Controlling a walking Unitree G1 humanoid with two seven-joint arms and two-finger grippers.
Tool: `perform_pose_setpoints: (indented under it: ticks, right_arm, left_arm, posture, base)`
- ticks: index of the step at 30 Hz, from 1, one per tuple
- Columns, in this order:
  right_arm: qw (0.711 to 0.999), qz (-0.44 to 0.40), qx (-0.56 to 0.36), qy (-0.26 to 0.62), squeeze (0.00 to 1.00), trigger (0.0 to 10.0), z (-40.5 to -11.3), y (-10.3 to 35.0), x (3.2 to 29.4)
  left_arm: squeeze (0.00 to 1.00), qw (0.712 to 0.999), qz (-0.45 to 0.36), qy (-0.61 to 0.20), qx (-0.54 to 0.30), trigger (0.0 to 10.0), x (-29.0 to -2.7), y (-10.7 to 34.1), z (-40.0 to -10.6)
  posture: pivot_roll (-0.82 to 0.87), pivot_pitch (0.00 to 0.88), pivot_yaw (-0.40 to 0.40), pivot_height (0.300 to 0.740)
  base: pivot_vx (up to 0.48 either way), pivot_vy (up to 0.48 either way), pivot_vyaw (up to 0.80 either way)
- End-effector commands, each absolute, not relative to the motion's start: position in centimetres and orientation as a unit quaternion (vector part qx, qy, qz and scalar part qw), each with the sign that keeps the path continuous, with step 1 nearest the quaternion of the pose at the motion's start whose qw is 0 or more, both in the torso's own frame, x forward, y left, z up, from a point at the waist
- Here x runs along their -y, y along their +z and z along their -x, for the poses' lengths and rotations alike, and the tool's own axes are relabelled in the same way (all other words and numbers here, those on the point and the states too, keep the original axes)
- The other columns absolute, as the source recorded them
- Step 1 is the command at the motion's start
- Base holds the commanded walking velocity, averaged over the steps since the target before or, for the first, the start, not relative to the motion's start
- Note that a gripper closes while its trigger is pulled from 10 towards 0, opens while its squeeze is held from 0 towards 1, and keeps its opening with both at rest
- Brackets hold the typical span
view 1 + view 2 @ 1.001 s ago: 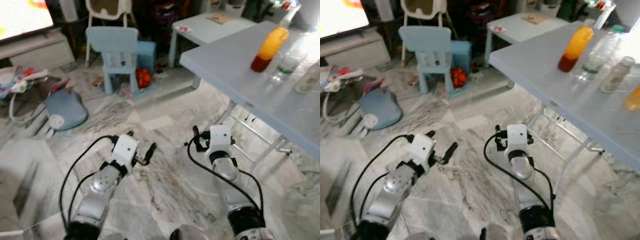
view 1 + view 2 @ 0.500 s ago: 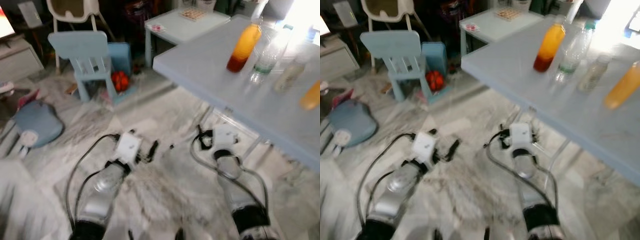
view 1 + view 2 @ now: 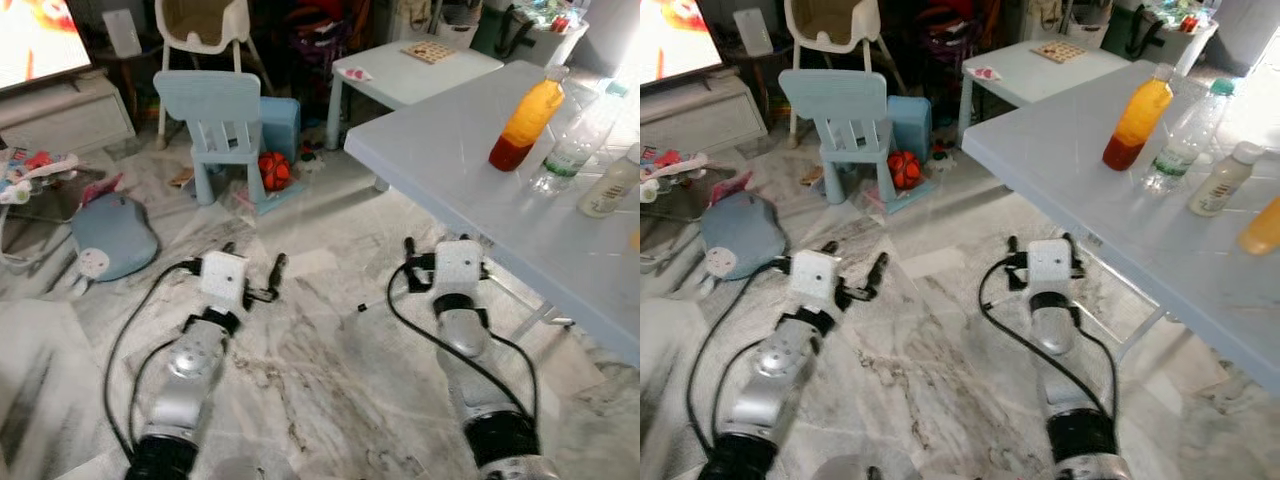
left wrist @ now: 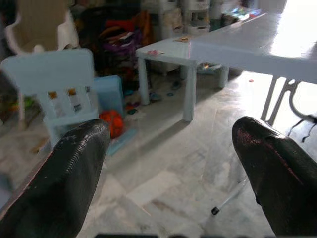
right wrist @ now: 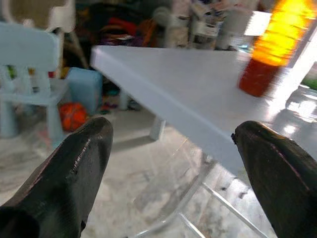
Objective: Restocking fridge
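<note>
On the pale blue table (image 3: pixel 450 150) at the robot's right stand an orange juice bottle (image 3: pixel 524 112), a clear water bottle (image 3: pixel 570 150) and a cream bottle (image 3: pixel 610 185). Left gripper (image 3: pixel 255 262) and right gripper (image 3: pixel 440 245) hover empty above the marble floor (image 3: pixel 320 370), fingers spread apart.

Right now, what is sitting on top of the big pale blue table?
On the table: an orange juice bottle, a clear water bottle and a small beige bottle. Another orange item is cut off at the frame edge, so the table's far end is unseen.
</note>
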State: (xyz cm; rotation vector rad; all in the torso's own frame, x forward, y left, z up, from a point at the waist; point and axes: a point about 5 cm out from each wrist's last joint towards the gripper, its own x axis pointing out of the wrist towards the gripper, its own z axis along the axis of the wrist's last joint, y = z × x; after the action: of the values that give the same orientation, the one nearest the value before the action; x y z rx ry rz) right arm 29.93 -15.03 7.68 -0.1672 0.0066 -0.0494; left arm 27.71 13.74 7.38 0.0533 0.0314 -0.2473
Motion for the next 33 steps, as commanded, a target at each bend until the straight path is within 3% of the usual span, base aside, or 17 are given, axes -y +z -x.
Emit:
perform_pose_setpoints:
  ticks: [1, 17, 33]
  right_arm:
    - [0.995, 0.091, 0.001, -0.041, 0.00, 10.0, -30.1, 8.1, 16.3]
    - [0.994, 0.095, 0.023, -0.041, 0.00, 10.0, -30.6, 9.1, 15.7]
    - [0.993, 0.113, 0.031, -0.026, 0.00, 10.0, -30.4, 9.0, 15.2]
  left_arm:
    - [0.00, 0.990, -0.011, -0.138, -0.019, 10.0, -12.5, 7.5, -27.9]
    - [0.00, 0.990, -0.008, -0.141, -0.009, 10.0, -12.6, 7.8, -28.0]
    - [0.00, 0.990, 0.002, -0.138, 0.019, 10.0, -12.6, 8.6, -28.1]
  posture:
    - [0.07, 0.043, -0.023, 0.740]
    - [0.07, 0.041, -0.020, 0.740]
    - [0.07, 0.047, -0.015, 0.740]
  base:
    - [0.371, 0.304, -0.73]
    - [0.344, 0.331, -0.60]
    - [0.300, 0.374, 0.00]
